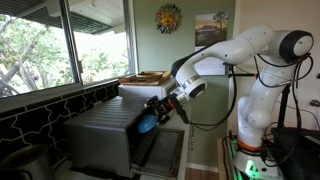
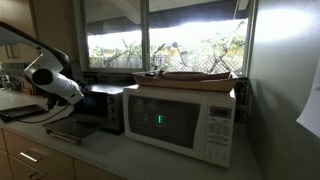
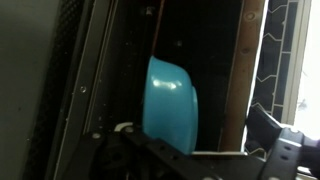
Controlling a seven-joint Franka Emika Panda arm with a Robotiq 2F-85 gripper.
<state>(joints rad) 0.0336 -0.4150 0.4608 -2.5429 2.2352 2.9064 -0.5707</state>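
A turquoise bowl [image 3: 170,103] fills the middle of the wrist view, standing on edge in that picture against the dark inside of a toaster oven [image 1: 100,135]. My gripper [image 3: 196,140] is open, with its dark fingers [image 3: 268,130] standing wide to either side of the bowl. I cannot tell whether they touch it. In an exterior view the bowl [image 1: 147,124] shows as a blue spot at the gripper [image 1: 160,112] tip, just above the oven's lowered door [image 1: 158,150]. In the view from the opposite side the arm [image 2: 55,82] reaches toward the toaster oven [image 2: 102,106], and the bowl is hidden.
A white microwave [image 2: 185,120] stands beside the toaster oven, with a flat tray [image 2: 190,75] on top of it. Windows run behind the counter [image 2: 120,155]. The oven's wooden-looking frame edge [image 3: 240,70] stands close beside the bowl.
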